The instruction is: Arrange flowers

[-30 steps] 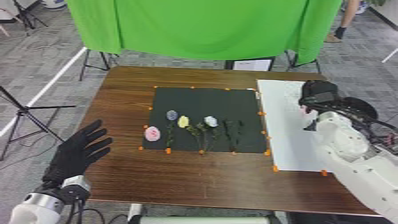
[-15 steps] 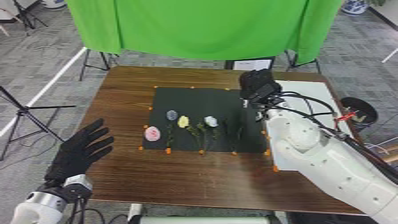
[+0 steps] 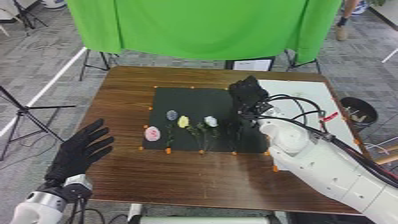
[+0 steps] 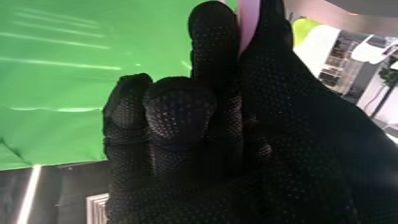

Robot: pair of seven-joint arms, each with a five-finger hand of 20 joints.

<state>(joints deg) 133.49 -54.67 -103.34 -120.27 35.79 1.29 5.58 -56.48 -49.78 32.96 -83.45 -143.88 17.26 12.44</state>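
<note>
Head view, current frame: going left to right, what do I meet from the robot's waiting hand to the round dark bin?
Left hand, pink flower, greyish-purple flower, yellow flower, white flower, right hand, round dark bin.

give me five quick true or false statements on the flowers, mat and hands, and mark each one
1. The pink flower lies near the left edge of the black mat. True.
2. The left hand holds the yellow flower. False: that hand is empty and the flower lies on the mat.
3. The white flower lies between the yellow and purple flowers. False: the yellow one lies between the purple flower and the white one.
4. The right hand pinches a pink strip. True.
5. The white sheet is left of the mat. False: it is on the right.
</note>
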